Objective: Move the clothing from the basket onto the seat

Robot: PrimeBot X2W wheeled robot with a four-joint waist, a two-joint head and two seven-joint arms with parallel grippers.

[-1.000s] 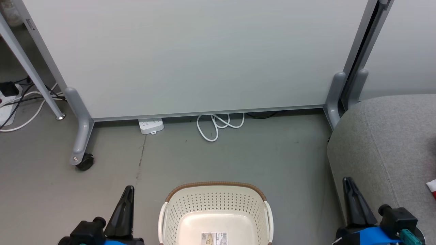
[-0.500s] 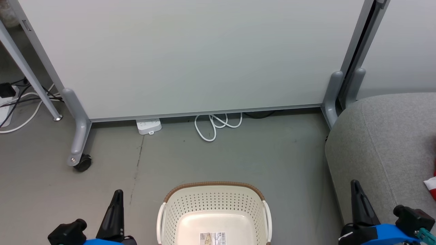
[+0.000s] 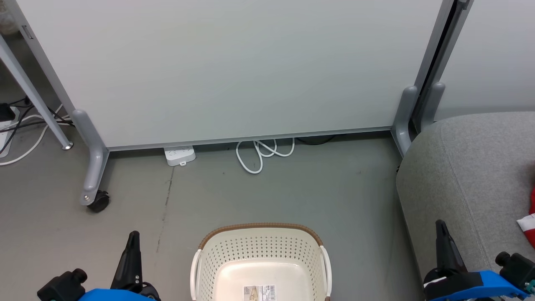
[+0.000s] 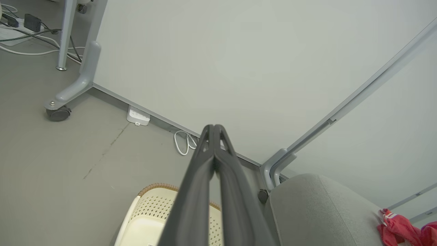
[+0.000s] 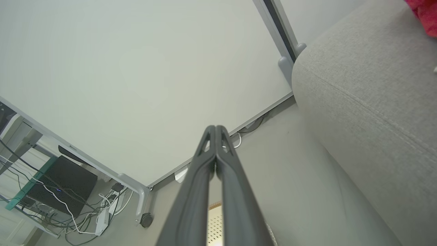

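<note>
Grey floor [image 3: 292,196] bears basket [image 3: 259,246]; clothing [image 4: 399,229] on seat [image 3: 472,167].

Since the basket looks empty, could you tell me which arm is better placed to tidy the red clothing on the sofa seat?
Right, probably. The right gripper sits beside the grey sofa seat where the red clothing lies; the left gripper is across the laundry basket, farther off.
</note>
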